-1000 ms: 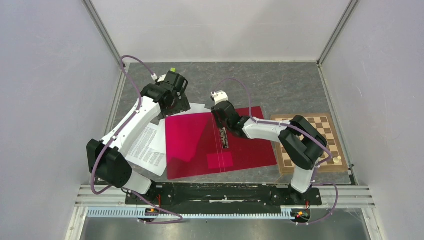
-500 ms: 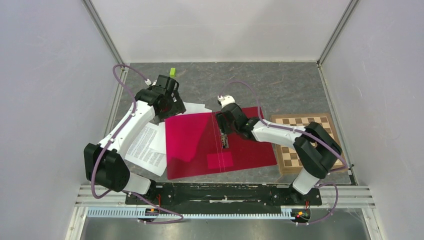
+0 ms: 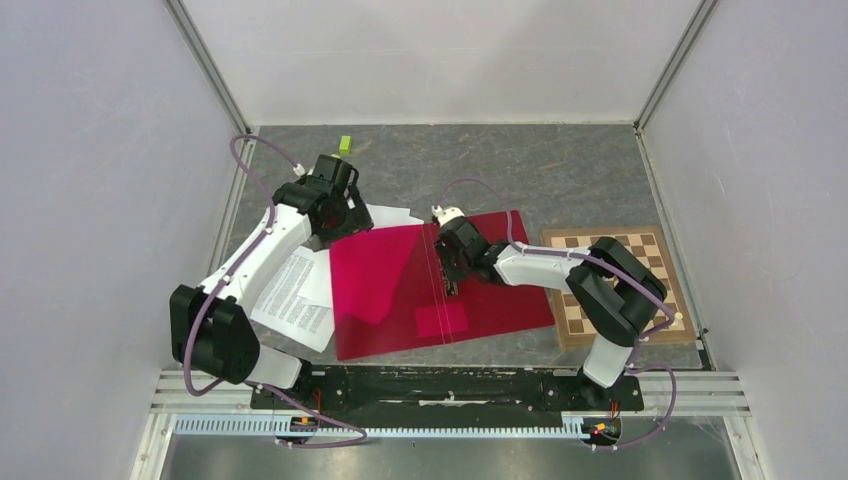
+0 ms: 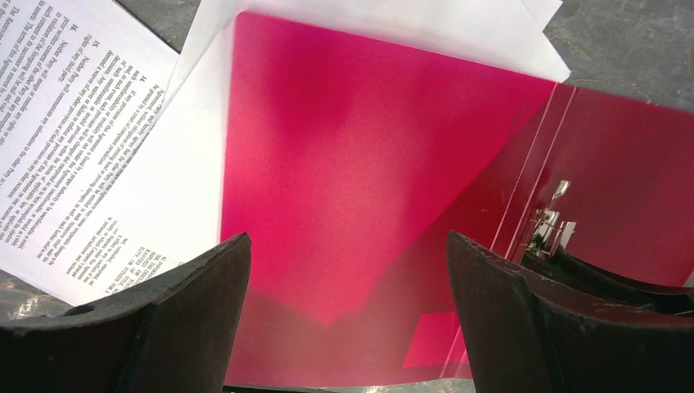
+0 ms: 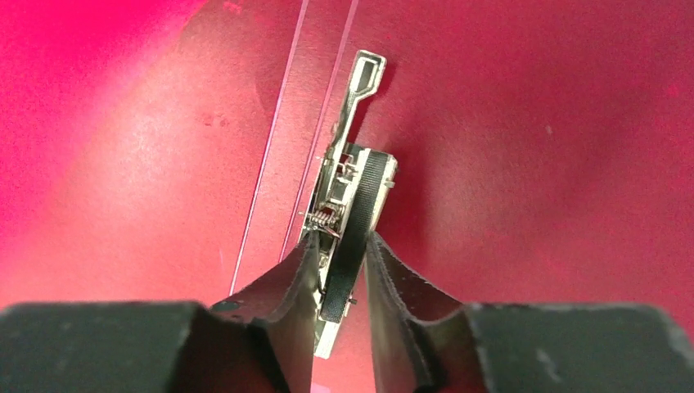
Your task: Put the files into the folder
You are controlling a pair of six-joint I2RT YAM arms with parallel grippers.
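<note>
The red folder [image 3: 390, 290] lies open on the table, with its black clip [image 3: 450, 285] at the spine and a pink patch [image 3: 440, 321] below it. The files [image 3: 295, 295], white printed sheets, lie partly under the folder's left flap and spread out to its left and top. My left gripper [image 3: 340, 212] is open and empty above the folder's top left corner; the left wrist view shows its gripper [image 4: 348, 237], the folder [image 4: 360, 147] and files [image 4: 74, 115]. My right gripper [image 5: 340, 241] is shut on the clip [image 5: 356, 205] over the folder [image 5: 532, 123].
A brown chessboard [image 3: 620, 290] lies to the right of the folder, under the right arm's elbow. A small green block [image 3: 345, 144] sits at the back left. Cage walls stand close on both sides.
My left gripper has barely moved and is still above the folder's top left corner. My right gripper has moved down the spine onto the clip.
</note>
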